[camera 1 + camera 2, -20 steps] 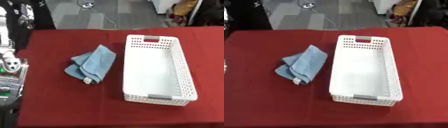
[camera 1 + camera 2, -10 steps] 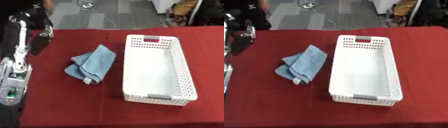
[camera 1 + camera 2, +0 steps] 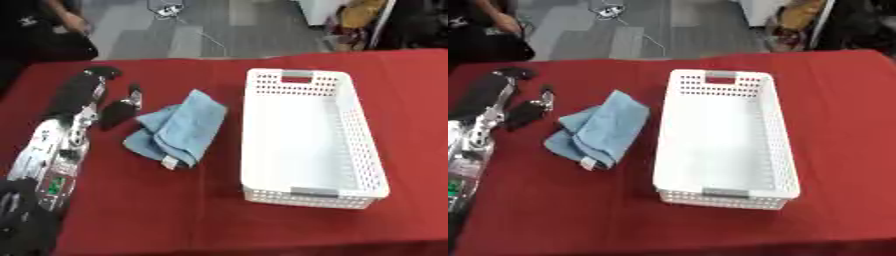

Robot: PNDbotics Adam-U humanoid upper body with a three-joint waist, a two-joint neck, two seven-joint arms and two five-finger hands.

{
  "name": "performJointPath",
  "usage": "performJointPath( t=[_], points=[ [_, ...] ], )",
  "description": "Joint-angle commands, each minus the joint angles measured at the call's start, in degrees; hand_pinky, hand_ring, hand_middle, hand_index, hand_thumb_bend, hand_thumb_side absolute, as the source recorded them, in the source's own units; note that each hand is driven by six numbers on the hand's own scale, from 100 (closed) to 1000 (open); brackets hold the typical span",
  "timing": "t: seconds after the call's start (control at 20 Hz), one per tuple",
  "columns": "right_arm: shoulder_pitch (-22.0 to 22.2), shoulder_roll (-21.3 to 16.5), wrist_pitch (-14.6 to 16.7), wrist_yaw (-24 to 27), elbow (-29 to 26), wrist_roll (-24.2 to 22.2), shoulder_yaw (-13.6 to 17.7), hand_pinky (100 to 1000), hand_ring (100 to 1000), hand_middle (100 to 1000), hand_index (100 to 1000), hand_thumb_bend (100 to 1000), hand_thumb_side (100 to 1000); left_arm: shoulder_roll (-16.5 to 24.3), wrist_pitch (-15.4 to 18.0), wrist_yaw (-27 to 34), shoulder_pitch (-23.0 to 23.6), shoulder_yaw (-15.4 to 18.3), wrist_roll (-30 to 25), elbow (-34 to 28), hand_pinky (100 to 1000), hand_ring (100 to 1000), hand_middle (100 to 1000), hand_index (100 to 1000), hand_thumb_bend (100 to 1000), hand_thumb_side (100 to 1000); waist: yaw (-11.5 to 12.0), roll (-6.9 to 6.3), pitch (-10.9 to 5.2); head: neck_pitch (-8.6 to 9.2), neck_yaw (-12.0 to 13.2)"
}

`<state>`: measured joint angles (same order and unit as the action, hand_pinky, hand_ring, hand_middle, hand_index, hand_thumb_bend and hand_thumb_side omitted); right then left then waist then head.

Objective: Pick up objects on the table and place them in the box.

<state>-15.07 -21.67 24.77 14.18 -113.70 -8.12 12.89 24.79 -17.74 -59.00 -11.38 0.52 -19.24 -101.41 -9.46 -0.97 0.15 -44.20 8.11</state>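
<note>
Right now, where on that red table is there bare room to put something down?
Bare cloth lies along the near edge in front of the white basket, and right of it. The left is crowded: the left hand beside the blue towel.

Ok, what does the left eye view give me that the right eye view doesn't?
Only the left eye view shows the left arm down to its black lower part in the bottom-left corner. Only the right eye view shows a wider strip of bare red table to the right of the box. Both show the left hand just left of the crumpled blue cloth, and the empty white box to the cloth's right. The right hand shows in neither.
</note>
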Motion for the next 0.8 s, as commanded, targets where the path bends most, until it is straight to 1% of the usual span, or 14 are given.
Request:
performJointPath(
  t=[0.05,0.25,0.4,0.45,0.65,0.8],
  points=[
    [-0.87,-1.29,0.01,0.35,-0.89,-0.32,0.1,838,868,838,945,100,1000,4.11,1.34,2.25,-2.29,-2.71,-0.87,0.63,516,660,798,900,267,818,-0.29,-0.03,-0.63,0.08,0.72],
    [-0.88,-1.25,-0.14,0.52,-0.89,-0.5,-0.02,838,869,838,945,100,1000,7.45,2.19,7.53,-6.17,-6.1,-0.65,4.02,538,670,801,905,314,877,-0.66,-0.13,-0.81,0.08,0.85],
    [-0.89,-1.24,-0.22,0.64,-0.89,-0.66,-0.1,838,869,838,945,100,1000,9.08,2.76,9.5,-9.37,-8.16,-0.95,6.55,548,680,804,908,341,889,-0.87,-0.2,-0.9,0.08,0.94],
    [-0.88,-1.25,-0.22,0.66,-0.89,-0.71,-0.11,838,869,838,945,100,1000,9.41,2.95,9.8,-10.31,-8.75,-1.23,7.38,554,684,804,907,349,892,-0.91,-0.22,-0.92,0.08,0.98],
    [-0.92,-1.22,-0.24,0.77,-0.89,-0.89,-0.2,838,869,838,946,100,1000,9.89,3.86,11.37,-14.08,-11.57,-3.8,12.29,580,704,819,918,361,971,-1.07,-0.25,-0.98,0.08,1.26],
    [-0.98,-1.16,-0.26,0.85,-0.89,-0.98,-0.25,839,869,838,946,100,1000,9.54,4.27,12.75,-16.77,-13.44,-5.64,17.8,592,711,822,920,375,994,-1.19,-0.26,-1.01,0.08,1.54]
  ],
)
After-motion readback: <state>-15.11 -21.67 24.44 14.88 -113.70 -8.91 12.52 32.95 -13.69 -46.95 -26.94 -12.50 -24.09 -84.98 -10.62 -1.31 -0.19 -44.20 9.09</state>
